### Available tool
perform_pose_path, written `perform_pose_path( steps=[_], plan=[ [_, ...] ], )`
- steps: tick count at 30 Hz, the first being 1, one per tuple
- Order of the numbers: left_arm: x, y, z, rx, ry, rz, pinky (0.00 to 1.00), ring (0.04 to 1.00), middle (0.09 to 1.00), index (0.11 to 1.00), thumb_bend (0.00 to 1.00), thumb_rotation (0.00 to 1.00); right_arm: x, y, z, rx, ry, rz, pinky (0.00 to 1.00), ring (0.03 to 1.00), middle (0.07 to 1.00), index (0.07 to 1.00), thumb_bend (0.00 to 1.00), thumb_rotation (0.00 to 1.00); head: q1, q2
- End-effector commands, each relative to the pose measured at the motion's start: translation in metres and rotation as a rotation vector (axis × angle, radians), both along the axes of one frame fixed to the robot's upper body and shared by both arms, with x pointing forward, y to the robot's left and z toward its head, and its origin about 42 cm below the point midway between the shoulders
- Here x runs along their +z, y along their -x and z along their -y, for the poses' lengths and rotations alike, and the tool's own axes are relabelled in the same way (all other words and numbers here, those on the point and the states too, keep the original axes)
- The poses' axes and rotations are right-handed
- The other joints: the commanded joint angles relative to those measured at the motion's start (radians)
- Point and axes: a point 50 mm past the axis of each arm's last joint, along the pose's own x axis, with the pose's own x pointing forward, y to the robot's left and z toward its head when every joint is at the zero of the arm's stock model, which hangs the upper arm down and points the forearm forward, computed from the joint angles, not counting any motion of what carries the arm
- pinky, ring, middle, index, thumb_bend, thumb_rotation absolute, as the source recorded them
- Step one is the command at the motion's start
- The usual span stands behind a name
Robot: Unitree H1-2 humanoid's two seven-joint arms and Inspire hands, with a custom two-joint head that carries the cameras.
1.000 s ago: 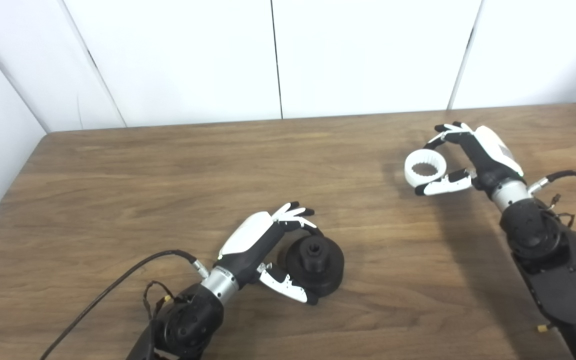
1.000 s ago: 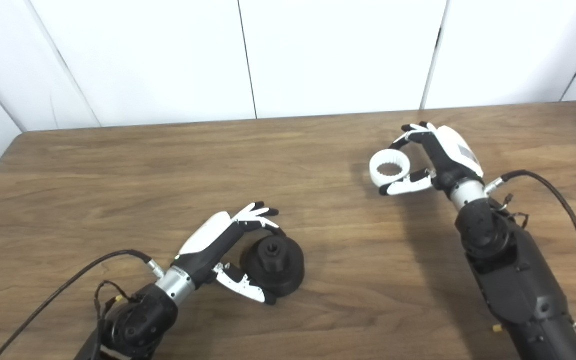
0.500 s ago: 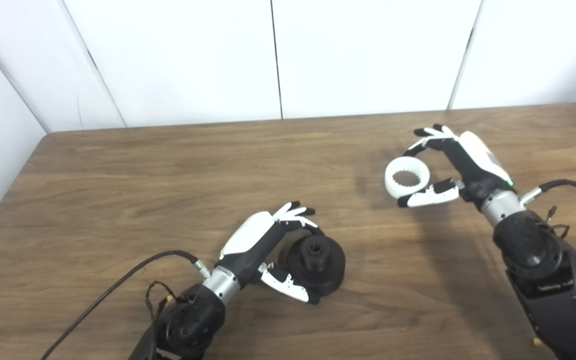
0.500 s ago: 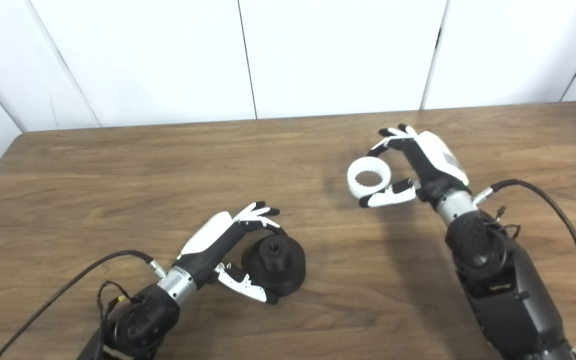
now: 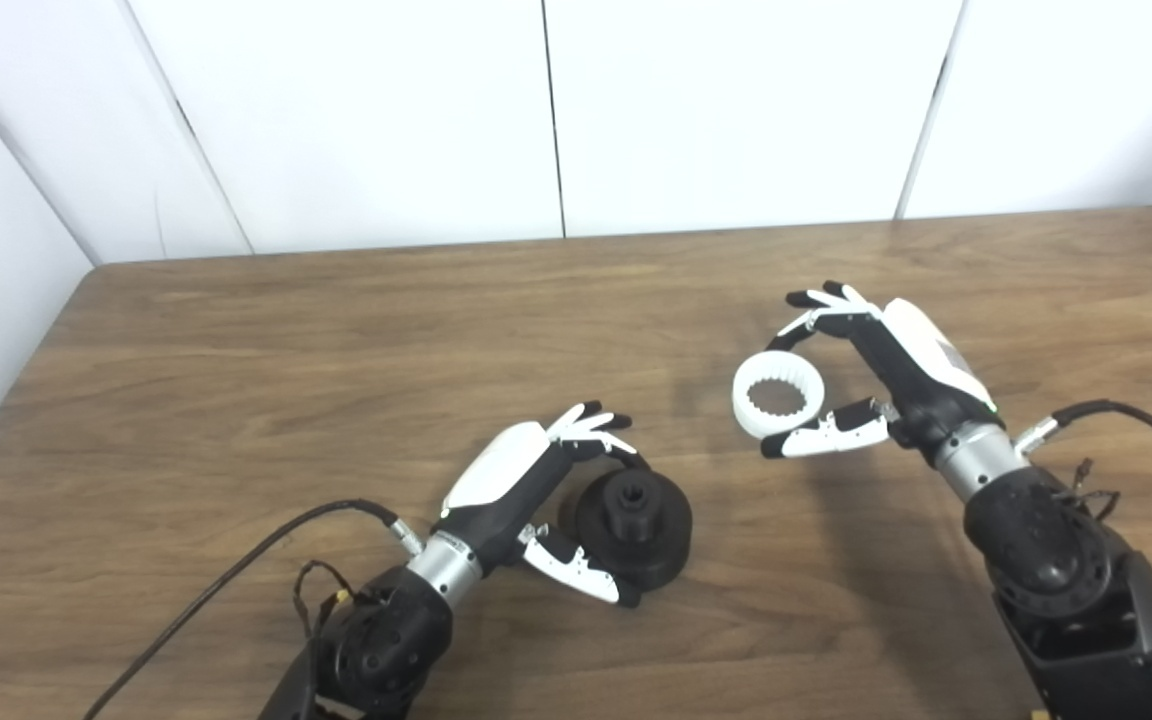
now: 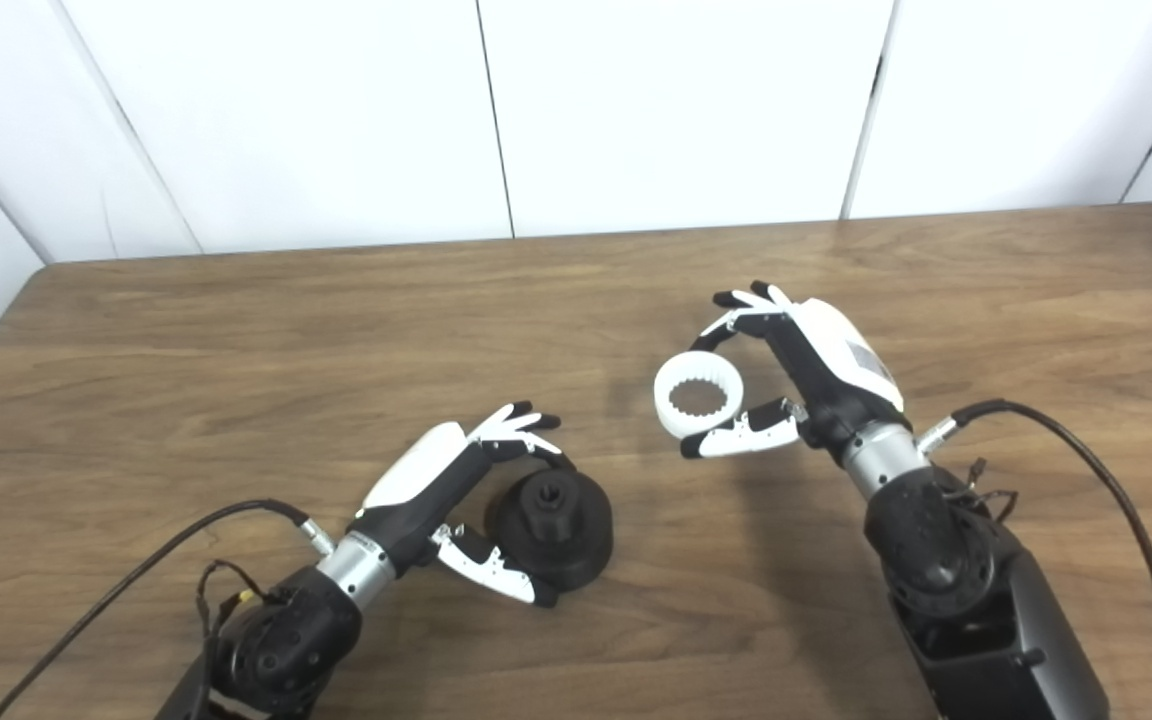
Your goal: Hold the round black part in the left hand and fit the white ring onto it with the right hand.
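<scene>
Counter (image 5: 236, 360): brown wood-grain surface, smooth with a low sheen. Round black part (image 5: 633, 515): matt black, plastic-looking. White ring (image 5: 778, 398): matt white, plastic-looking, with a toothed inner face. Left robot hand (image 5: 536, 490) and right robot hand (image 5: 886, 365): glossy white shells over matt black fingers, with brushed metal wrist collars. Wall panels (image 5: 736, 110): smooth matt white.

Near the front edge of the table (image 6: 236, 330), the left hand (image 6: 456, 490) grips the round black part (image 6: 550, 515) resting on the wood. The right hand (image 6: 796, 380) holds the white ring (image 6: 698, 399) lifted above mid-table, a short way behind the part and to its right.
</scene>
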Motion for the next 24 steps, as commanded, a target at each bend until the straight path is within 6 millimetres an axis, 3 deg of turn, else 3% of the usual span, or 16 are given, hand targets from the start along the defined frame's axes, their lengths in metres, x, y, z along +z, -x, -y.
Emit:
perform_pose_path(
  steps=[1, 14, 24],
  plan=[
    [-0.014, 0.000, -0.002, 0.008, -0.055, -0.058, 0.92, 1.000, 0.922, 0.603, 0.90, 0.18, 0.021, 0.003, -0.008, 0.036, -0.012, 0.077, 1.00, 0.994, 0.895, 0.487, 0.53, 0.14, 0.000, 0.001],
    [-0.014, -0.002, -0.002, 0.010, -0.054, -0.061, 0.92, 1.000, 0.922, 0.605, 0.90, 0.18, 0.026, 0.020, -0.022, 0.085, -0.037, 0.079, 1.00, 0.995, 0.890, 0.486, 0.53, 0.14, 0.001, 0.005],
    [-0.014, -0.002, -0.002, 0.011, -0.055, -0.060, 0.92, 1.000, 0.921, 0.604, 0.90, 0.18, 0.026, 0.021, -0.022, 0.085, -0.038, 0.076, 1.00, 0.995, 0.889, 0.486, 0.53, 0.14, 0.001, 0.005]
  ],
)
